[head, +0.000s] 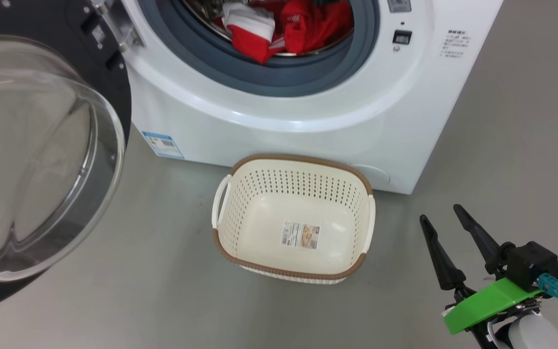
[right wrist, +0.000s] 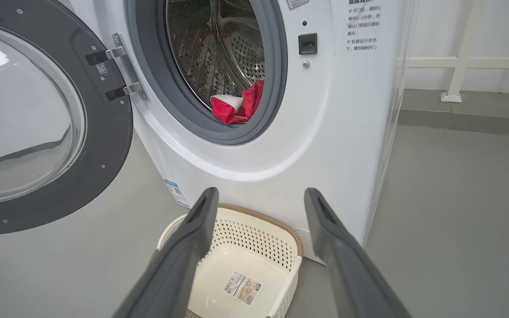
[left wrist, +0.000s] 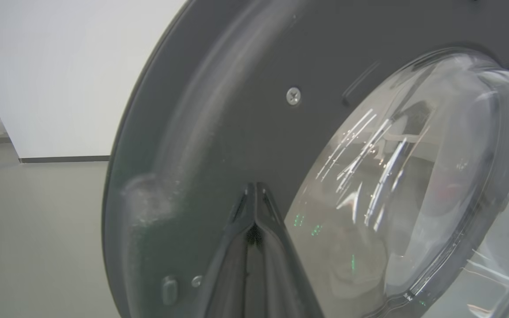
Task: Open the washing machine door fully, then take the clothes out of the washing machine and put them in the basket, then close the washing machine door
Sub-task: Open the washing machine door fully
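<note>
The door (head: 41,160) is swung wide to the left of the machine (head: 308,131), with its glass bowl turned toward the near side, so the mouth is left clear for reaching in. The clothes (head: 288,29) — red with white bands — are heaped at the near lip of the drum, just behind the grey seal (head: 259,77); none has been taken out yet. The basket (head: 298,189) is set on the floor (head: 162,291) just in front of the machine and below its mouth, apparently so that a garment need only be carried a short way down. Nothing is seen in it but a sticker on its bottom.

The left hand (left wrist: 254,187) is closed, its fingers pressed together with nothing between them. Its tips are brought up to the dark inner rim of the door beside the glass — a posture judged to suit pushing rather than gripping. Whether the rim is actually touched cannot be told.

The right hand (head: 441,213) is held wide open and empty at the near right, well apart from the basket. Its fingers are aimed toward the mouth, which is judged to be readiness for the first reach.
</note>
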